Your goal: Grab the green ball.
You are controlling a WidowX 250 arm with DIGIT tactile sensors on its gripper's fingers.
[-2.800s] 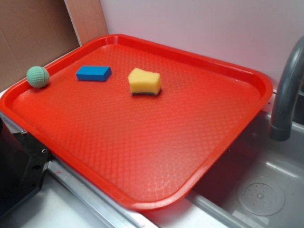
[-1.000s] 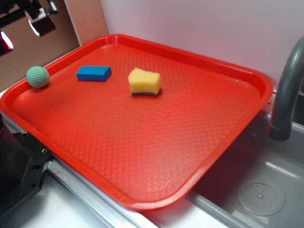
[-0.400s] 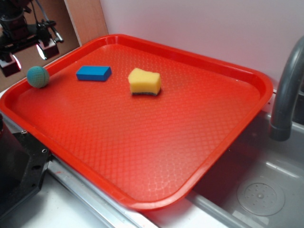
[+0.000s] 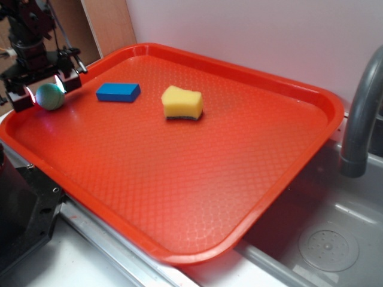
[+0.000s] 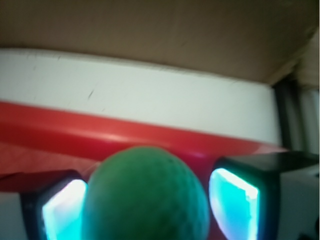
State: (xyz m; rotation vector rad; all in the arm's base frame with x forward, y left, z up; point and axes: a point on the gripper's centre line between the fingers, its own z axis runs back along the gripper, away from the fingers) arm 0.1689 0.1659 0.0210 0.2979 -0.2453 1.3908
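The green ball (image 4: 49,96) rests at the far left corner of the red tray (image 4: 197,179), close against its rim. My gripper (image 4: 46,89) has come down around it, with one fingertip on each side of the ball. In the wrist view the ball (image 5: 145,197) fills the space between the two lit pads (image 5: 232,202), with a small gap still visible on the right side. The jaws stand open around the ball.
A blue rectangular block (image 4: 118,92) and a yellow sponge (image 4: 182,103) lie on the tray to the right of the ball. The tray's raised rim (image 5: 115,137) runs just behind the ball. A grey faucet (image 4: 362,113) and sink basin (image 4: 326,239) are at the right.
The gripper has come down from the upper left into the tray corner and now straddles the ball. The ball, block and sponge have not moved.
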